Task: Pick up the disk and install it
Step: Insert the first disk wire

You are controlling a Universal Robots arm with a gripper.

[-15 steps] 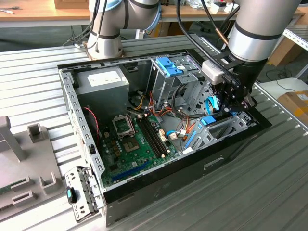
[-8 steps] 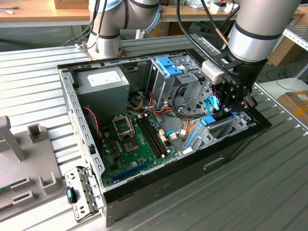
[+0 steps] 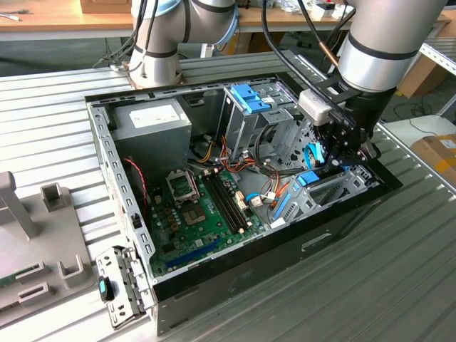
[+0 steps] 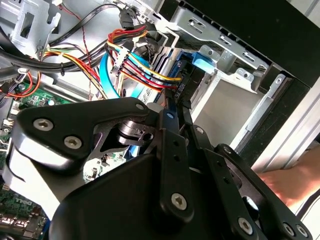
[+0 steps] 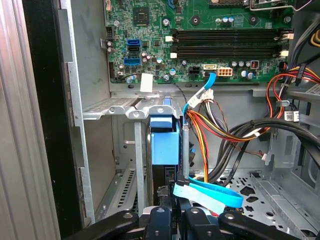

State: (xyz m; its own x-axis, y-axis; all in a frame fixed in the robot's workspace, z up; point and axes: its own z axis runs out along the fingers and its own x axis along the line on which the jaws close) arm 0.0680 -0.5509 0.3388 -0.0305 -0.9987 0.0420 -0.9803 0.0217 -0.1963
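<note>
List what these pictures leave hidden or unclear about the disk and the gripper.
- Gripper, exterior view: its fingertips are sunk in the computer case, behind its own black body.
- Disk, first wrist view: its blue bracket shows; the metal body is masked by the drive bay rails.
- Second wrist view: the gripper's linkage covers the contact with the disk, so how far it is seated cannot be told.

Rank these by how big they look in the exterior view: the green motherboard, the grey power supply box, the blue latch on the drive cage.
1. The green motherboard, largest.
2. The grey power supply box, clearly smaller, though it sits farther from the camera.
3. The blue latch on the drive cage, smallest by far.
</note>
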